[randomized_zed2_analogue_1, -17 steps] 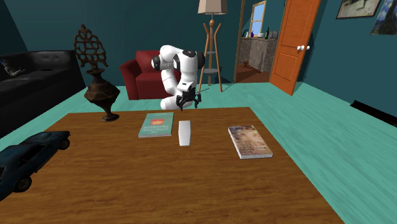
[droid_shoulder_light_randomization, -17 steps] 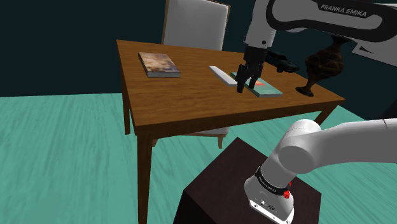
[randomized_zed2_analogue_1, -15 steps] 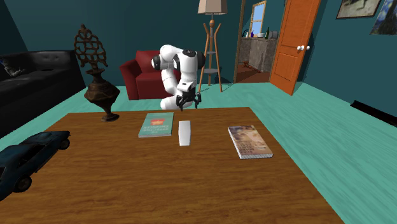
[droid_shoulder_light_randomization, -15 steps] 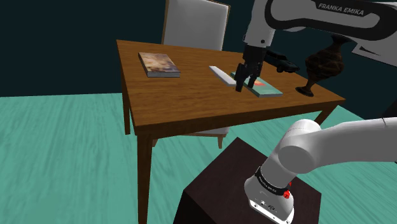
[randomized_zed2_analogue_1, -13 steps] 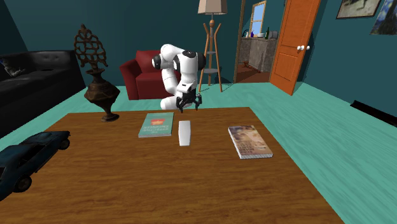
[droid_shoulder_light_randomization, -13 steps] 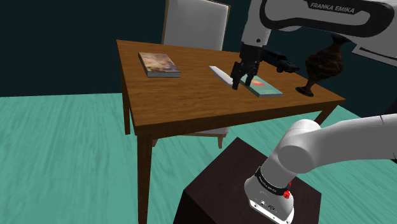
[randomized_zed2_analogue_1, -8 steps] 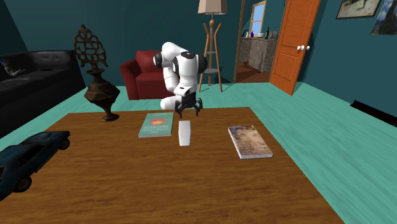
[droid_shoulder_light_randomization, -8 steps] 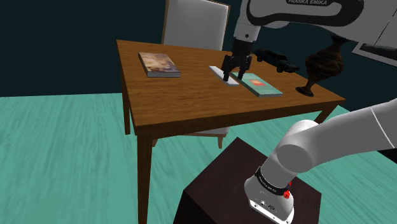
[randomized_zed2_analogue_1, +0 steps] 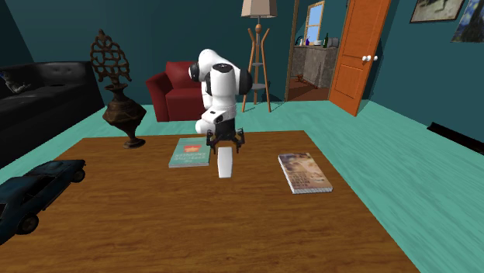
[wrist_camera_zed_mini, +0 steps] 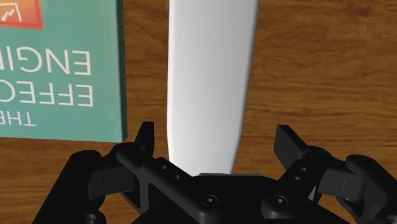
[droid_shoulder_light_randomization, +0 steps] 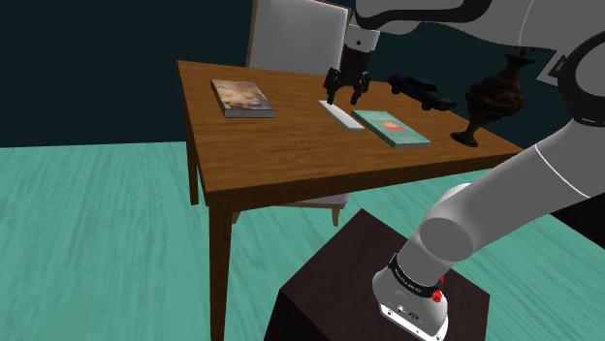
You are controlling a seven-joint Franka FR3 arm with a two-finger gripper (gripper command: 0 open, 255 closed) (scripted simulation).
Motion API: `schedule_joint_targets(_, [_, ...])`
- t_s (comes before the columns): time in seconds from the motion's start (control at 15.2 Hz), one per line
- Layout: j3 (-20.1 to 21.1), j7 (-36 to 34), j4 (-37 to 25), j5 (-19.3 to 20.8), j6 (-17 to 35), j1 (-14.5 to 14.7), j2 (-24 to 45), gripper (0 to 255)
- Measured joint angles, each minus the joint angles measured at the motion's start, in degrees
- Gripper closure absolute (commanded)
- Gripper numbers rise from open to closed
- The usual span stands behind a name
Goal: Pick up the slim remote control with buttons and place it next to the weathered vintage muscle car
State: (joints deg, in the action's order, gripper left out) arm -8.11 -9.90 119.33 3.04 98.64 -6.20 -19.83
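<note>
Tool (wrist_camera_zed_mini: 215, 135) is hovering wide open over the white remote (wrist_camera_zed_mini: 210, 63) — probably light, stiff, slick — I'm thinking pinching across its narrow sides.

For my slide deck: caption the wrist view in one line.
Open gripper poised over the plain white remote, a teal book beside it on the wooden table.
</note>
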Motion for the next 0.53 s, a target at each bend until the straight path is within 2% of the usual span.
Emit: schedule_joint_targets(0.53, [-0.58, -0.33, 4.09, 0.20, 5.79, -0.47, 1.21, 0])
